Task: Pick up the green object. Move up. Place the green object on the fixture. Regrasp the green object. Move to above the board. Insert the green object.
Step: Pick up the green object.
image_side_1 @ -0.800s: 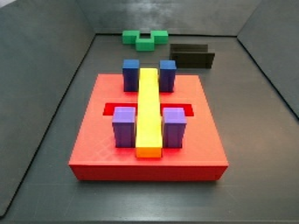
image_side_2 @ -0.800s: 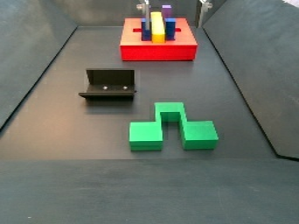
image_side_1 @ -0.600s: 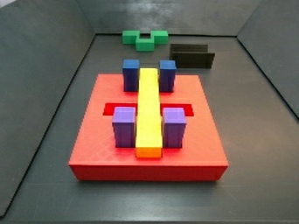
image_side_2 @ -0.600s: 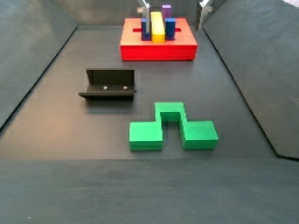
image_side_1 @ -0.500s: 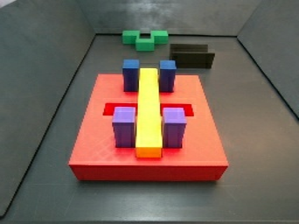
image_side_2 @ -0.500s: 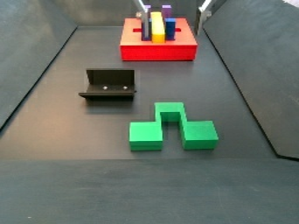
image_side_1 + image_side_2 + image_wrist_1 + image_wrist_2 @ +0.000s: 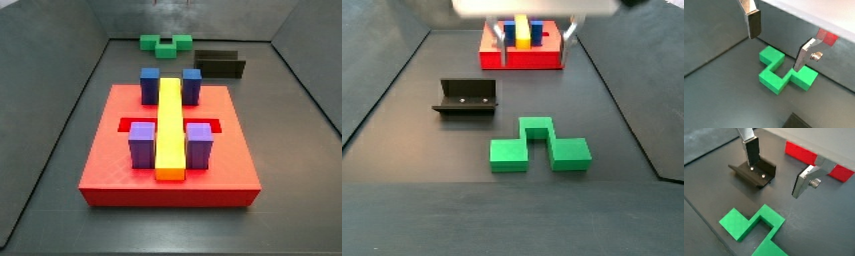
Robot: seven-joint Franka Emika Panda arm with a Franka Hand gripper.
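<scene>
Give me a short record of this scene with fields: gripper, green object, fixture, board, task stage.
gripper: gripper open, holding nothing, in the air above the green object
green object: green object flat on the floor, untouched
fixture: fixture on the floor, apart from the green object, nothing on it
board: board carries a yellow bar, blue and purple blocks
task stage: pick-up not yet done

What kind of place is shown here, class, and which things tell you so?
Probably a robot test cell: a dark walled floor holding a red board, a green object and a fixture, with the open gripper above.

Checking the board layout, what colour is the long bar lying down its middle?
Yellow; the long bar on the red board shows best in a side view.
</scene>
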